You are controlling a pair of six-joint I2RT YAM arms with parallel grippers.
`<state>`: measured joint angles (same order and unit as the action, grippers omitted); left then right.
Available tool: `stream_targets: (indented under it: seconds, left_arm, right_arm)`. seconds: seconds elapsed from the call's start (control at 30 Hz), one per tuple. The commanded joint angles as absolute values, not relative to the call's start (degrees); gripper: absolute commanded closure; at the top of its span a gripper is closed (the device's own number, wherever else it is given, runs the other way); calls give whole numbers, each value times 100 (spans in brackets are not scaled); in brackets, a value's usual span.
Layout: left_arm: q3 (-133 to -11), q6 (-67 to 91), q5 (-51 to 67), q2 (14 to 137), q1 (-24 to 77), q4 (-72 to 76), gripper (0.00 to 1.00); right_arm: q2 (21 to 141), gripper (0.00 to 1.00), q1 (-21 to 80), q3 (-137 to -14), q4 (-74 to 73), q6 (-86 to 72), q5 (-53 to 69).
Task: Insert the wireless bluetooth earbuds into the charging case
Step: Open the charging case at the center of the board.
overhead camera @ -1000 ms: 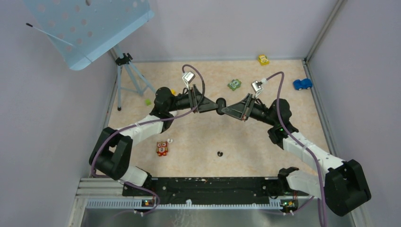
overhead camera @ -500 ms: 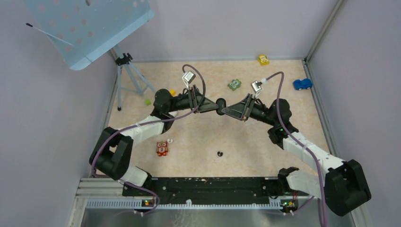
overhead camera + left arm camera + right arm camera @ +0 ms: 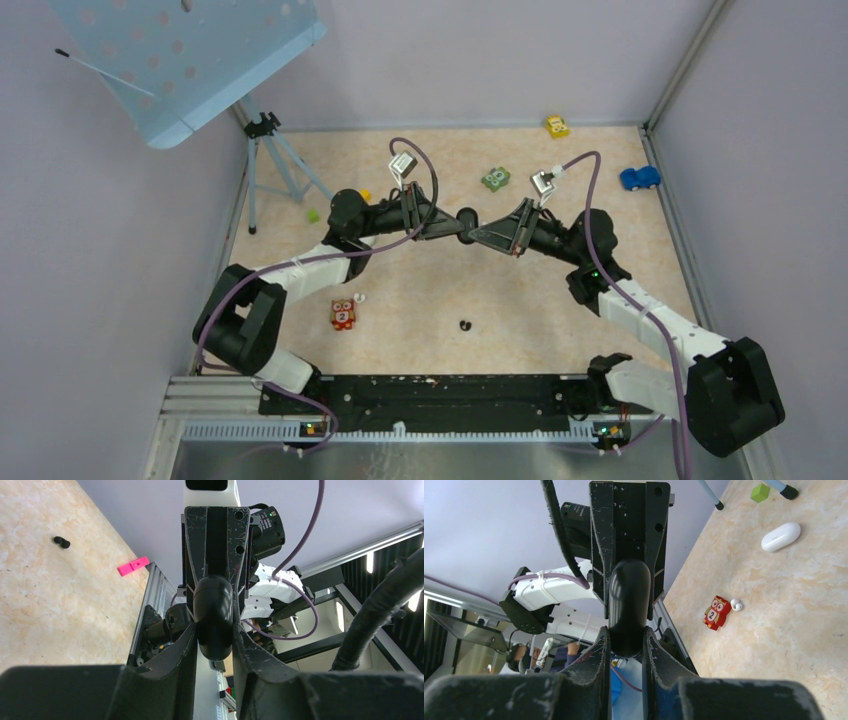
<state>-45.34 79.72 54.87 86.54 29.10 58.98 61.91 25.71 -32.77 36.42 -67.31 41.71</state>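
From above, the left tool (image 3: 456, 224) and right tool (image 3: 479, 229) meet tip to tip over the middle of the bench (image 3: 520, 300), the right pinching one black charging case (image 3: 467, 220) and the left closing on it. A black earbud (image 3: 464, 325) lies nearer the bases. A white earbud (image 3: 360, 297) sits just beside an owl toy (image 3: 342, 314).

Left wrist: its fingers (image 3: 175, 650) are still closing on the case's sides.

Right wrist: its fingers (image 3: 596, 655) clamp the opposite end.
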Motion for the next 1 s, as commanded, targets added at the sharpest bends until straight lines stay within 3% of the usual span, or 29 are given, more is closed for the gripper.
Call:
stream_targets:
  seconds: [0.0,0.3,0.5,0.67,0.97]
  left_arm:
    - [-4631,8063,5572,8697,2968,6422,70]
    - [-4589,8255,5530,8702,2966,6620,100]
    - [-4529,8460,5505,8690,2954,6877,100]
    - [-4490,8550,5474,8683,2951,6999,100]
    - [-4425,8569,5515,8699,2950,7066,100]
  right_arm:
    - [6169,100,2593,-3380,3861,-6719,4208]
    - [6188,100,2582,-3298,3627,-6551,4197]
    - [6428,99,2383,-3011,4453,-7024,4498]
    - [6653,78,2201,-2807,4704,-7233,4702]
    - [6474,62,2093,-2978,3103,-6330,4487]
